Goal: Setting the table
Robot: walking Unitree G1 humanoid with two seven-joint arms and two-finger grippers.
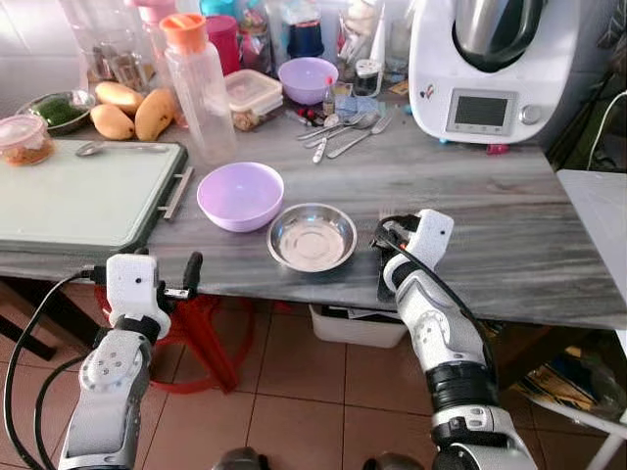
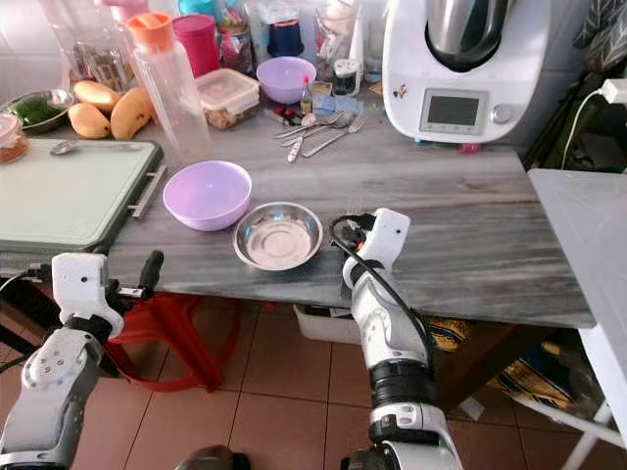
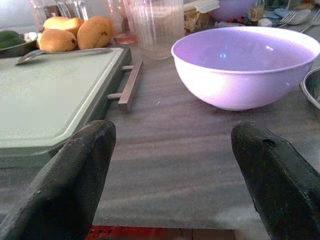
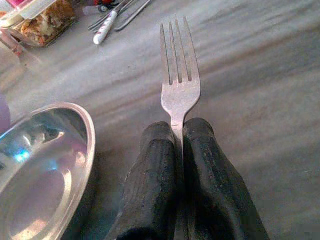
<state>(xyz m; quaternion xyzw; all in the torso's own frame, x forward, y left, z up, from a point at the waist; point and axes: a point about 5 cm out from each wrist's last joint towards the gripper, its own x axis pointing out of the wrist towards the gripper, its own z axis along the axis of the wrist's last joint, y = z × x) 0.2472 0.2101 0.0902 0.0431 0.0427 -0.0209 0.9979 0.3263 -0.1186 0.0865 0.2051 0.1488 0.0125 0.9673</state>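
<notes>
while the right end effector pinches the fork by its handle, the tines are held a little above the grey counter just right of the steel bowl, lower centre of the head views. the fork looks thin, stiff and light, probably slick metal, so a hold low on the handle seems right, though it may pivot between the pads. the left end effector hangs spread wide at the counter's front edge, lower left, facing the lilac bowl. both of these bowls look empty. a smaller lilac bowl sits upper centre, contents unseen; a lidded box beside it holds brownish food, and a tub at far left holds something orange-brown. more cutlery lies loose behind.
</notes>
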